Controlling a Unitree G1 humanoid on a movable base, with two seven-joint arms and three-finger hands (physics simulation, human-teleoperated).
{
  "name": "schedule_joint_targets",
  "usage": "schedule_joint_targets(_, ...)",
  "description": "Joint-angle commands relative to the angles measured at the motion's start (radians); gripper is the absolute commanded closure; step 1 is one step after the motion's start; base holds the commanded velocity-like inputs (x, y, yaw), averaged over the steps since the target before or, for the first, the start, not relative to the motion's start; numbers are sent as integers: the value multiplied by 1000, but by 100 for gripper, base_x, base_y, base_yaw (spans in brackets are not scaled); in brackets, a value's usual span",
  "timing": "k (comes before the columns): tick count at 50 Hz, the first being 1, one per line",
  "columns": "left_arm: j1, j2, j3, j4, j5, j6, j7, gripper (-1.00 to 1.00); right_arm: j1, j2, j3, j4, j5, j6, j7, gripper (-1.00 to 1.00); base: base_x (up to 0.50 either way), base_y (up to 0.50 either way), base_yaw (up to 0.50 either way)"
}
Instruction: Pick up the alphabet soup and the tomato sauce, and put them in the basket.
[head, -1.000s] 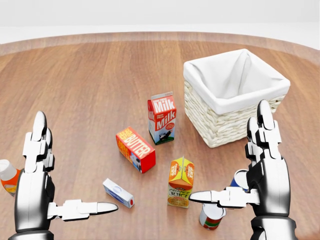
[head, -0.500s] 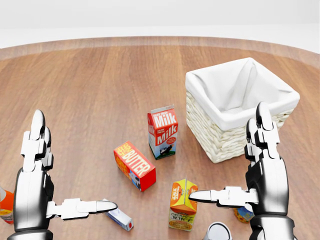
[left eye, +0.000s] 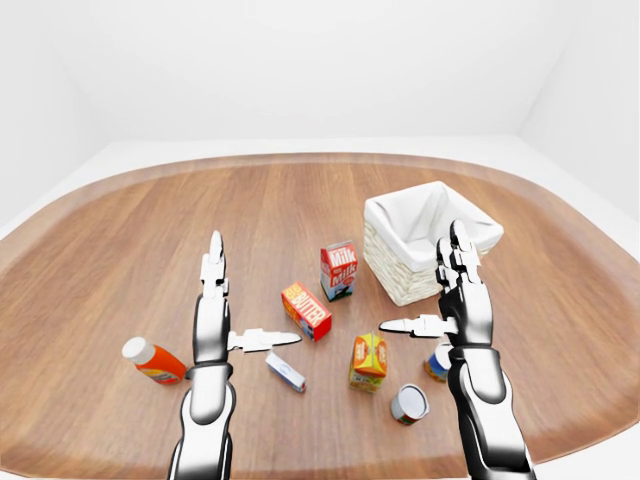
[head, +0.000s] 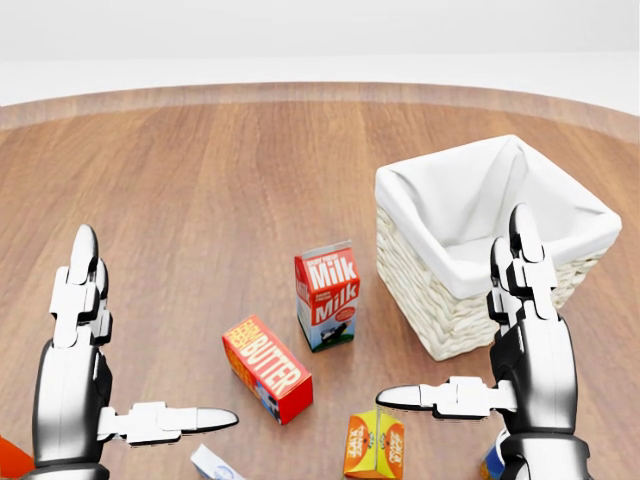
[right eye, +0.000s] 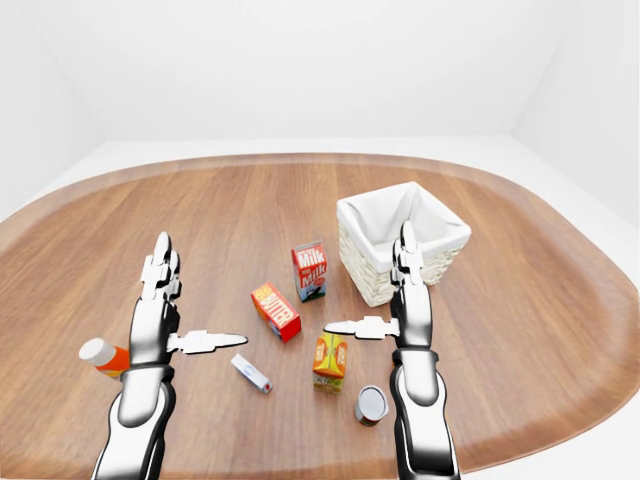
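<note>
The alphabet soup (left eye: 436, 362), a blue and orange can, stands just left of my right forearm, partly hidden by it. The tomato sauce (left eye: 409, 403), a red and green can, stands upright below it, silver end facing up. The white-lined wicker basket (left eye: 392, 282) sits at the upper right of the group. My right hand (left eye: 420, 278) hovers open above the soup, fingers up, thumb pointing left. Level with it, my left hand (left eye: 254, 290) is open too and holds nothing.
A milk carton (left eye: 339, 270), a butter box (left eye: 307, 311), an orange juice carton (left eye: 369, 361) and a small white and blue box (left eye: 285, 371) lie between my hands. An orange bottle (left eye: 152, 362) lies at the left. All rest on a round wooden table (left eye: 120, 240).
The head camera has tilted up: every object slides down the head view, and the tomato sauce can drops out at its bottom. Both hands stay open and hold nearly the same place.
</note>
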Motion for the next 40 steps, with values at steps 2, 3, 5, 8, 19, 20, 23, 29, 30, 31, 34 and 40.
schedule_joint_targets(2, -1, 0, 2, 1, -1, 0, 0, -100, -2, 1, -1, -3, -2, 0, 0, -100, 19, 0, 0)
schedule_joint_targets(3, -1, 0, 2, 1, -1, 0, 0, -100, -2, 1, 0, -2, -2, 0, 0, -100, 18, 0, 0)
schedule_joint_targets(5, -2, 0, 3, 2, -1, 0, 1, -100, -5, 1, -1, 8, -1, 0, -1, -100, 19, 0, 0)
schedule_joint_targets(8, -4, 0, 4, 4, -2, 0, 1, -100, -10, 0, -2, 24, 0, 0, -2, -100, 19, 0, 0)
schedule_joint_targets(19, -3, 1, 2, 8, 1, 0, 0, -100, -5, 0, 2, 64, 0, 0, 1, -100, 4, 0, 0)
schedule_joint_targets(20, -3, 1, 1, 8, 2, 0, -1, -100, -6, -1, 2, 64, 0, 0, 2, -100, 0, 0, 0)
schedule_joint_targets(23, -8, 1, -5, 18, 8, 0, -4, -100, -4, -1, 3, 71, 0, 0, 3, -100, 0, 0, 0)
schedule_joint_targets(29, -10, 2, -7, 26, 14, 0, -6, -100, 3, -1, 2, 38, -2, 0, 3, -100, 0, 0, 0)
schedule_joint_targets(30, -9, 2, -8, 25, 14, 0, -6, -100, 5, -1, 1, 40, -4, 0, 2, -100, 0, 0, 0)
schedule_joint_targets(31, -9, 2, -8, 29, 15, 0, -4, -100, 6, -2, 0, 44, -4, 0, 3, -100, 0, 0, 0)
schedule_joint_targets(34, -11, 3, -6, 36, 14, 0, -4, -100, 5, -2, -6, 44, -3, 0, 2, -100, 0, 0, 0)
schedule_joint_targets(40, -10, 3, -7, 39, 17, 0, -3, -100, 7, -6, -12, 38, -18, 0, 1, -100, 0, 0, 0)
